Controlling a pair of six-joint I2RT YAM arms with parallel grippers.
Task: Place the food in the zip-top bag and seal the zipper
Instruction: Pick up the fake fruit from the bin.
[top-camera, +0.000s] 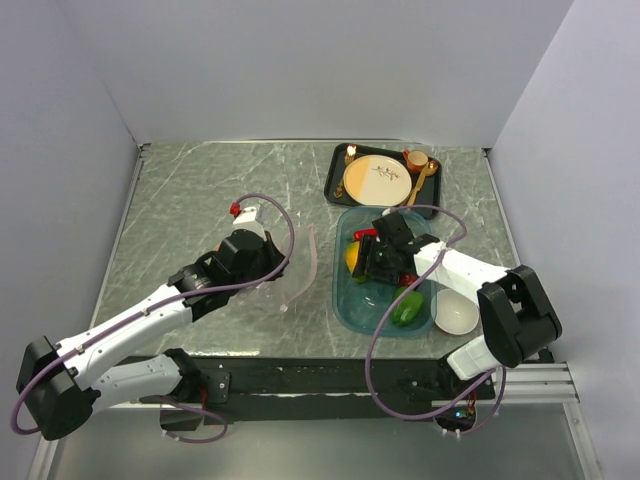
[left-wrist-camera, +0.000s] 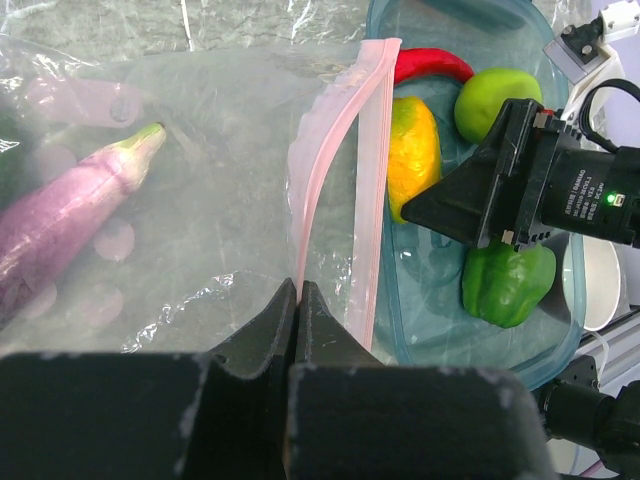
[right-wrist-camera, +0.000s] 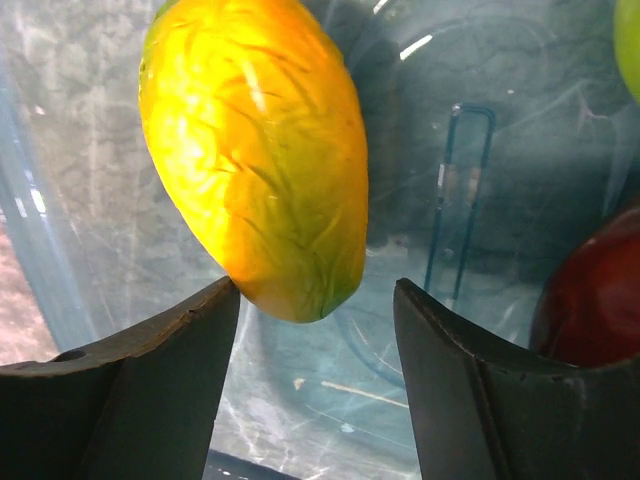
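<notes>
Left arm stretches toward the middle, left gripper with jaws pressed together. Right arm bends to the left, right gripper pointing down, jaws apart.

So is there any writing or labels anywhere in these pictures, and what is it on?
Nothing can be read outright.
Black box on the right arm's wrist: small white lettering beside a green light, too blurred to read.
Tan plate: dark marks in its middle, too small to read.
</notes>
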